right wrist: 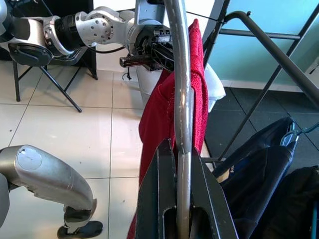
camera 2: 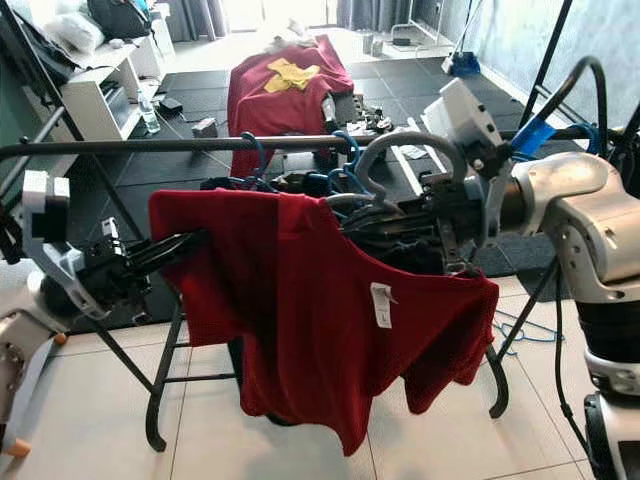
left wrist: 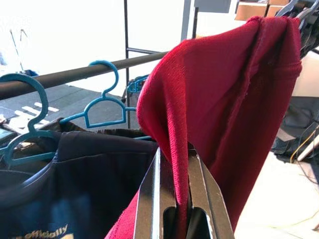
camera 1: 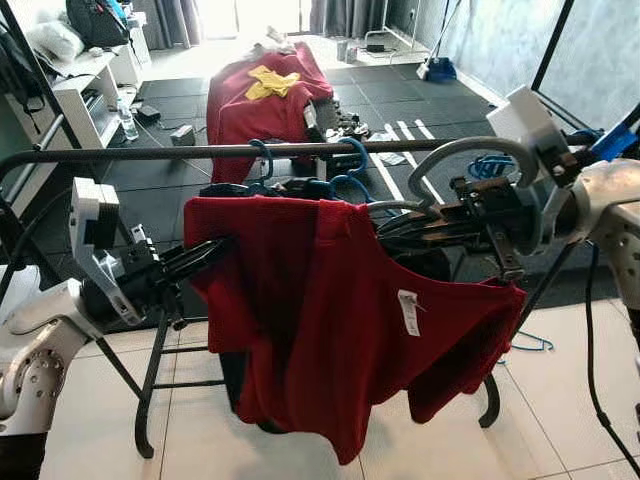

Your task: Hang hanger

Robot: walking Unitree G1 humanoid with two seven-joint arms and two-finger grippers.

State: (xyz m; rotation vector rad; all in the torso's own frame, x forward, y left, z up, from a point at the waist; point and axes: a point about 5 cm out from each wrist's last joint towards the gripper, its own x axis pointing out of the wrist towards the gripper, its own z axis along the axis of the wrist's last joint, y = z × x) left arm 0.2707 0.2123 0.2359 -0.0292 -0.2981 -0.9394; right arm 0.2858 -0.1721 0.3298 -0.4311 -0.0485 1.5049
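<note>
The left tool [camera 1: 205, 255] pinches the red shirt's [camera 1: 320, 320] shoulder. The right tool [camera 1: 400, 228] clamps the grey hanger [camera 1: 470, 150] inside it, just short of the rail [camera 1: 150, 153]. Lift the hook over the rail, clear of the blue hangers [camera 1: 352, 165].

You see a red shirt [camera 1: 330, 320] with a small white tag [camera 1: 408, 311] on a silver hanger [right wrist: 180, 89]. Both pincers have black fingers: the left pincer [camera 1: 215, 250] and the right pincer [camera 1: 395, 228]. The rail [camera 1: 200, 151] is black. Blue hangers [left wrist: 102, 102] hold a dark navy shirt [left wrist: 75, 184]. The floor [camera 1: 80, 420] tiles are white.
</note>
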